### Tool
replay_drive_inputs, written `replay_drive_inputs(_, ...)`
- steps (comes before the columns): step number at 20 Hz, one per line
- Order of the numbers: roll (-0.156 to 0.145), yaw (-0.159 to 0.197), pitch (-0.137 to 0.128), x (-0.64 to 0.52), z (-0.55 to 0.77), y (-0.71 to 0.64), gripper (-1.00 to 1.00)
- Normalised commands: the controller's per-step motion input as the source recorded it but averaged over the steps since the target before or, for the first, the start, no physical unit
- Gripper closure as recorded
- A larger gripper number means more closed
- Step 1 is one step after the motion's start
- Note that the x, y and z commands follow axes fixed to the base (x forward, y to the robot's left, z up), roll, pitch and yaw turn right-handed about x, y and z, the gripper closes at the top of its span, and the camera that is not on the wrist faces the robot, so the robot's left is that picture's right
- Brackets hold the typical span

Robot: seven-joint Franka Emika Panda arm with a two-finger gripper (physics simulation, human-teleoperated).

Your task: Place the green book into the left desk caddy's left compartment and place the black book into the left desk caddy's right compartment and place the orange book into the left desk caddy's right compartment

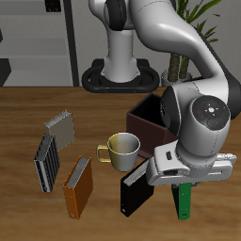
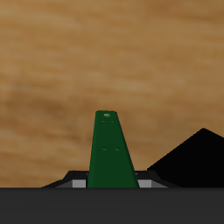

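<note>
The robot's arm hides only the right part of the desk caddy (image 1: pixel 141 118); its front walls show, and the open left compartment can be made out. The gripper (image 1: pixel 184 184) sits under the wrist housing, so its fingers are hidden in the exterior view. The green book (image 1: pixel 185 200) shows only its lower part there; its top is covered by the gripper. In the wrist view the green book (image 2: pixel 111 153) is cut off by the gripper body, and a black shape (image 2: pixel 194 157) runs off the picture's edge, too partial to name.
</note>
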Motion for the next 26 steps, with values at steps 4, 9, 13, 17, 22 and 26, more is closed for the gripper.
replay_drive_inputs(4, 0.010, -0.022, -0.057, -0.09, 0.47, -0.03, 1.00)
replay_drive_inputs(9, 0.002, -0.018, -0.064, -0.16, 0.60, 0.01, 1.00)
replay_drive_inputs(13, -0.004, -0.021, -0.163, -0.47, 1.41, -0.02, 1.00)
replay_drive_inputs(17, 0.021, -0.026, -0.054, -0.44, 0.78, 0.00, 1.00)
replay_drive_inputs(22, 0.025, -0.031, -0.016, -0.41, 0.66, 0.01, 1.00)
replay_drive_inputs(26, 0.040, 0.000, -0.012, -0.48, 0.45, 0.04, 1.00)
